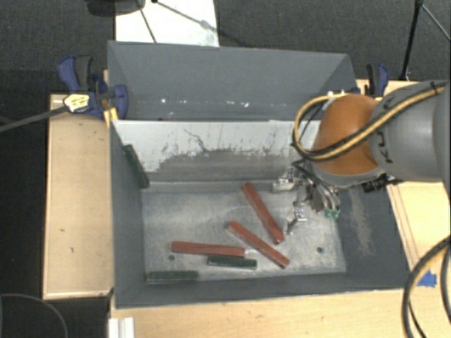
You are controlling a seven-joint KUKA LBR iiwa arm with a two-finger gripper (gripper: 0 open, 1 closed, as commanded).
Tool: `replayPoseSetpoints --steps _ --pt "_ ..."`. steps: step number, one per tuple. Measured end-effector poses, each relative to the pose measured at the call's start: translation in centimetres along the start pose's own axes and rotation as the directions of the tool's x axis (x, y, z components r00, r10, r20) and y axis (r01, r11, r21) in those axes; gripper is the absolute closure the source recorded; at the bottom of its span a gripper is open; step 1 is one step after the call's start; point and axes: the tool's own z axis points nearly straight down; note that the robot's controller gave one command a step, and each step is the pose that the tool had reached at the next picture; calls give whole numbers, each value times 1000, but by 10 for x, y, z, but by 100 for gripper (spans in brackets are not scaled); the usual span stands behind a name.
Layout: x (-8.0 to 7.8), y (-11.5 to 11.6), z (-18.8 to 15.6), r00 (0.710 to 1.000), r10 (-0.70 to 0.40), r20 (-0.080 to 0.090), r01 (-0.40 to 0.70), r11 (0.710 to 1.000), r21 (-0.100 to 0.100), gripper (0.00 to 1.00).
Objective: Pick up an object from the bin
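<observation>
Gripper [294, 220] low over the right side of the bin [211, 83], its opening impossible to tell from here, just right of a slanted red-brown bar [262, 211], another red-brown bar [258, 243] nearer, flat red-brown bar [208, 248] and dark green bar [231, 262] further left.

We saw the gripper [296, 220] at the right of the bin [211, 153], just beside two slanted sticks [263, 212], three other sticks [208, 248] lying leftward near the front.
</observation>
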Motion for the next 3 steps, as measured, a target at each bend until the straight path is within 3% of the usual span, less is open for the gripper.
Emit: replayPoseSetpoints --steps 1,2,3 --pt "52 47 -17 997 79 -8 -79 997 0 100" --pt "52 47 -17 997 78 -9 -78 997 0 0" --pt "52 47 -17 997 77 -9 -77 997 0 0"
